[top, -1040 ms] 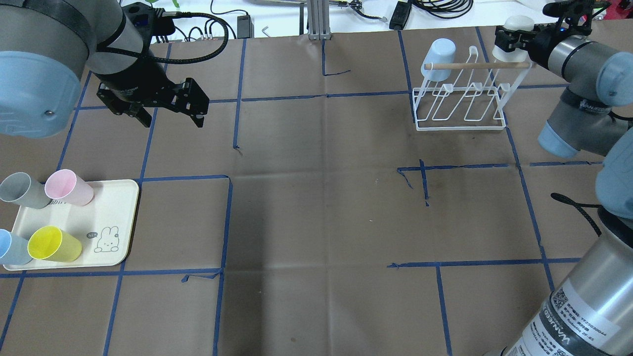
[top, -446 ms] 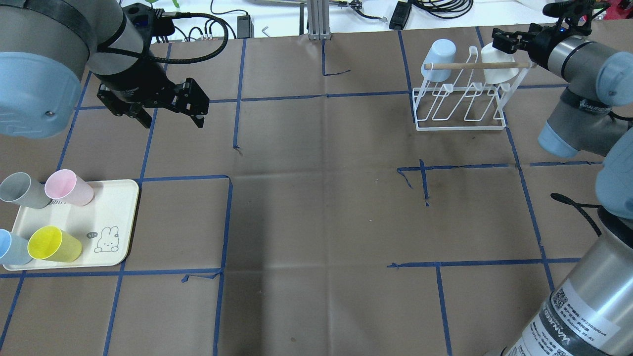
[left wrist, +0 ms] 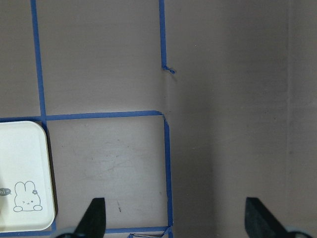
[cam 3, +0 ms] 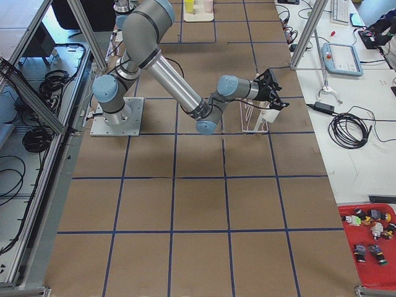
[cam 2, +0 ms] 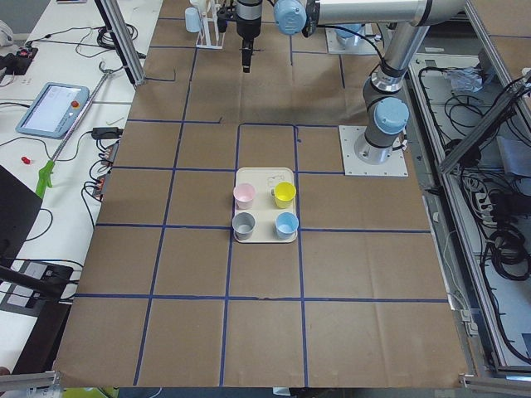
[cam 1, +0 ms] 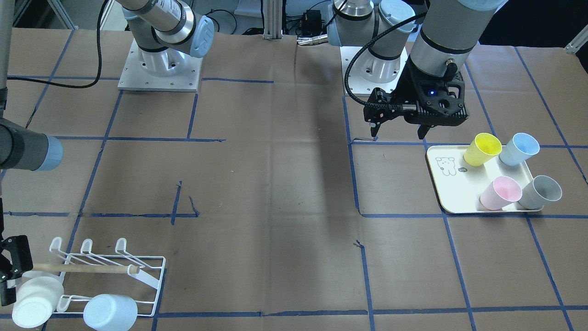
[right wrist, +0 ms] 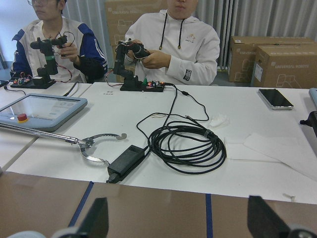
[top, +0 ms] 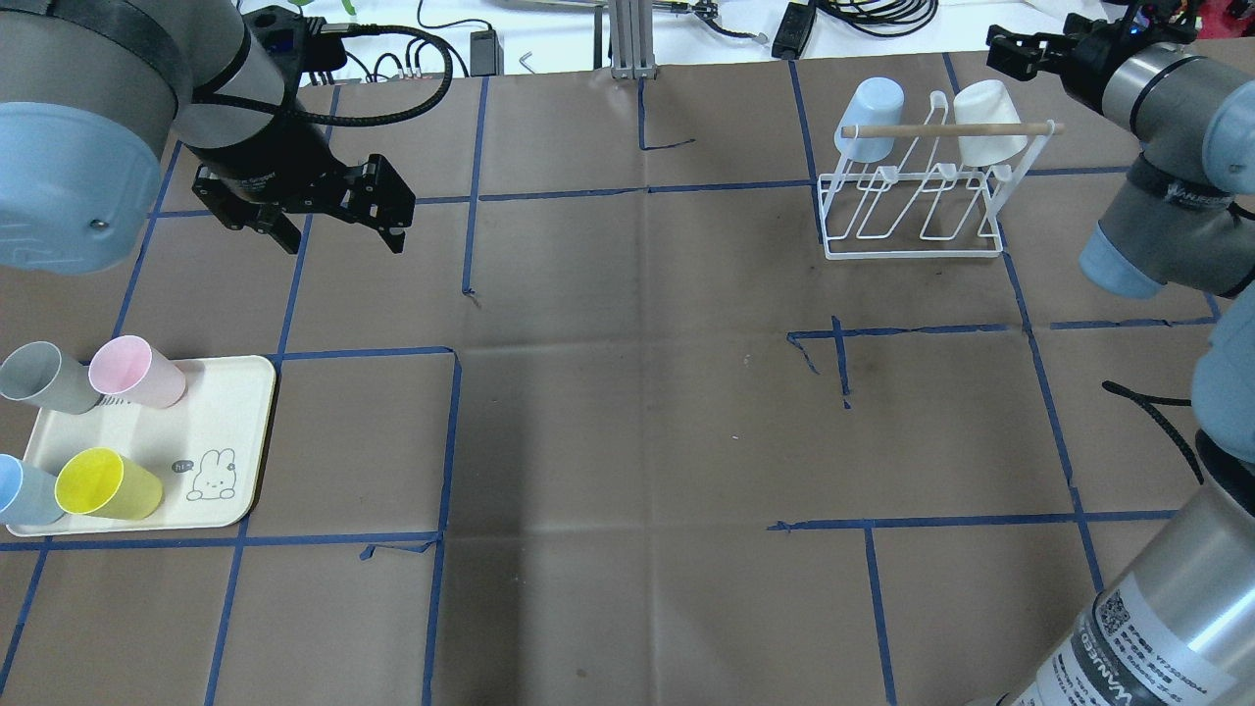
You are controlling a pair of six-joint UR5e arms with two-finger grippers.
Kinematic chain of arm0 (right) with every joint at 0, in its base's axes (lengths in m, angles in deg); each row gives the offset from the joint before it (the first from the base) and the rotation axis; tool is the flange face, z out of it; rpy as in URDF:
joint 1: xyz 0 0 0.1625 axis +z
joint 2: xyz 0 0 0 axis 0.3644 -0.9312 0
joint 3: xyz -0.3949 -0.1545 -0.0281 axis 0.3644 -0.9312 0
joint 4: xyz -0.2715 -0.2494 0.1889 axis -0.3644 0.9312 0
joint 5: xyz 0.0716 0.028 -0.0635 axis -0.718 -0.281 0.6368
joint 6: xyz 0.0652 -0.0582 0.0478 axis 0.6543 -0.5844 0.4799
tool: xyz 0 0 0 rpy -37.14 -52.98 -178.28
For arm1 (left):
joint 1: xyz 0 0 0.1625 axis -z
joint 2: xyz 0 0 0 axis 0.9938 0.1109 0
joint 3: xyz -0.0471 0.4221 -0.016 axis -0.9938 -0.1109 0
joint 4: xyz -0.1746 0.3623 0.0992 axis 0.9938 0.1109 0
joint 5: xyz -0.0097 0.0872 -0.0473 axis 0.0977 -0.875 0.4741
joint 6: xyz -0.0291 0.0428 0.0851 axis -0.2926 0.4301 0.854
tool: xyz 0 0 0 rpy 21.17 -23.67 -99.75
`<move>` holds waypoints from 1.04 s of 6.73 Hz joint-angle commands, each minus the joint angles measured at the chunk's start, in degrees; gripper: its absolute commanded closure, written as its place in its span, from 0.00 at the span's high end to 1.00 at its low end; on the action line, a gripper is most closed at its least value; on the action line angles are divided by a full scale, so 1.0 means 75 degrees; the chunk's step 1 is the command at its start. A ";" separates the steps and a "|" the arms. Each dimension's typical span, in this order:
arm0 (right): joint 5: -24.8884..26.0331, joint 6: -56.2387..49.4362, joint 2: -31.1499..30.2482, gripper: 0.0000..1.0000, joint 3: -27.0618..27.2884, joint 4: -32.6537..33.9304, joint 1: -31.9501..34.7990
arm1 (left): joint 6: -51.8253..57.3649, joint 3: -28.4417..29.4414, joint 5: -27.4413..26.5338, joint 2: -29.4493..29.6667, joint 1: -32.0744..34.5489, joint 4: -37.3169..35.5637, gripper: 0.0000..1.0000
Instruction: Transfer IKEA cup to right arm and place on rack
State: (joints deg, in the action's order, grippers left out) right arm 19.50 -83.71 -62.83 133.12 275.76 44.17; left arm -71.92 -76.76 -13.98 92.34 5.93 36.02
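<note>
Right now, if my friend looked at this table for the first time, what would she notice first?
Probably the cream rabbit tray on the robot's left side, carrying a yellow plastic cup, a pink cup, a grey cup and a light blue cup. Next, the white wire rack with a wooden bar, far right, holding a pale blue cup and a white cup.

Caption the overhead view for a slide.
White cup and blue cup hang inverted on the rack; right end effector, open, hovers empty near the white cup.
</note>
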 commanded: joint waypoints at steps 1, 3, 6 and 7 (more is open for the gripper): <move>0.0001 0.0028 -0.0854 1.00 -0.0021 -0.0649 0.0236 | 0.0001 0.0008 0.0000 0.0000 0.0000 0.0000 1.00; 0.0223 -0.0007 -0.2093 1.00 -0.0009 -0.2681 0.0623 | 0.0001 -0.0003 0.0000 0.0012 0.0000 0.0000 1.00; 0.1943 -0.0020 -0.3551 1.00 -0.0032 -0.6532 0.1255 | 0.0001 0.0020 0.0012 0.0012 0.0000 0.0000 1.00; 0.2457 0.0004 -0.3716 1.00 -0.0067 -0.7639 0.1559 | 0.0013 0.0020 0.0000 0.0012 0.0000 0.0000 1.00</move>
State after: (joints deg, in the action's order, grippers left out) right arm 33.57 -83.90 -88.50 132.81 227.49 53.43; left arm -71.88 -76.68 -13.92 92.42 5.93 36.01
